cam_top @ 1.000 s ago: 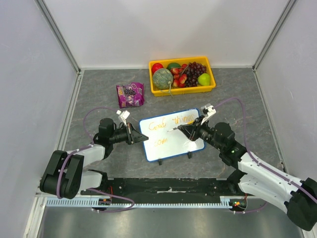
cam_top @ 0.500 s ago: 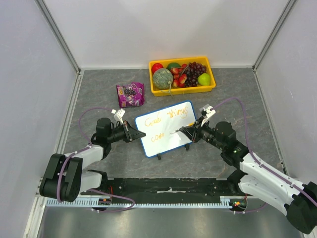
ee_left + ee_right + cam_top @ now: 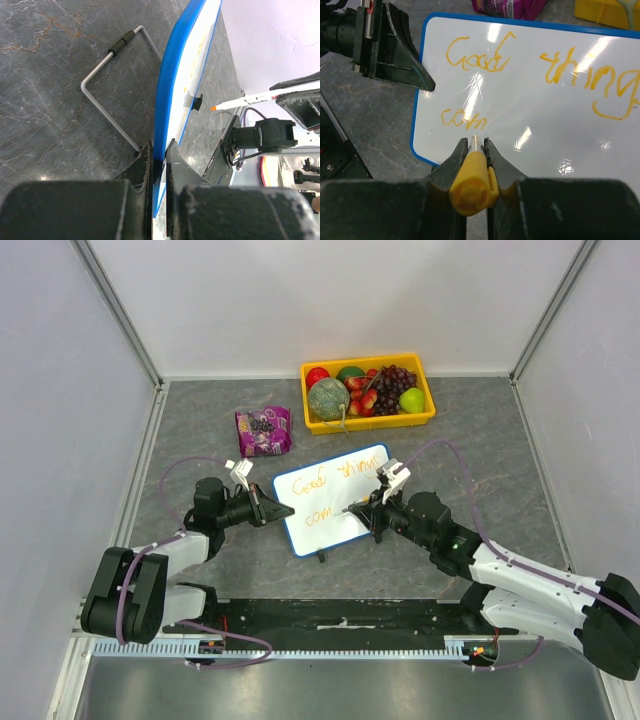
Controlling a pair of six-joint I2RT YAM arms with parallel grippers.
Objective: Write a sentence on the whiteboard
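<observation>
The whiteboard [image 3: 335, 498] stands tilted on the table, blue-rimmed, with orange writing [image 3: 335, 480] reading "Good things" and below it "com". In the right wrist view the board [image 3: 535, 100] fills much of the frame. My left gripper [image 3: 268, 511] is shut on the board's left edge; in the left wrist view the blue rim [image 3: 172, 100] sits between its jaws [image 3: 159, 160]. My right gripper [image 3: 372, 506] is shut on an orange marker [image 3: 472, 175], whose tip [image 3: 346, 509] is just right of "com". The marker tip also shows in the left wrist view [image 3: 214, 107].
A yellow tray [image 3: 368, 420] of fruit stands behind the board. A purple snack bag [image 3: 263, 431] lies at the back left. The board's wire stand [image 3: 107, 87] rests on the grey table. White walls enclose the table.
The left gripper pulled the board left and tilted it up earlier, then held still. The right gripper has moved left with the marker toward "com".
</observation>
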